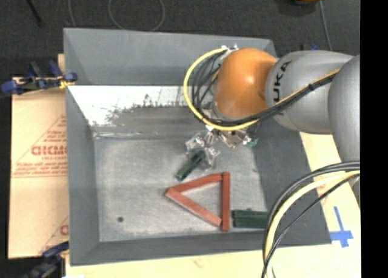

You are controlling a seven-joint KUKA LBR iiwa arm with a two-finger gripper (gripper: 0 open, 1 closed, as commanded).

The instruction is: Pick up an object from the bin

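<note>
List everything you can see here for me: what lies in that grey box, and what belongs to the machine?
bin: one, grey metal, middle of the view.
triangle frame: one, red-brown, flat on the bin floor, right of centre.
stick-like piece: one, dark green, just above the triangle frame, at the gripper's tip.
block: one, dark green, by the triangle frame's lower right corner.
gripper: one, silvery, low over the stick-like piece.
wrist cover: one, orange, above the gripper.
arm: one, grey, from the right, with yellow and black cables.
</note>
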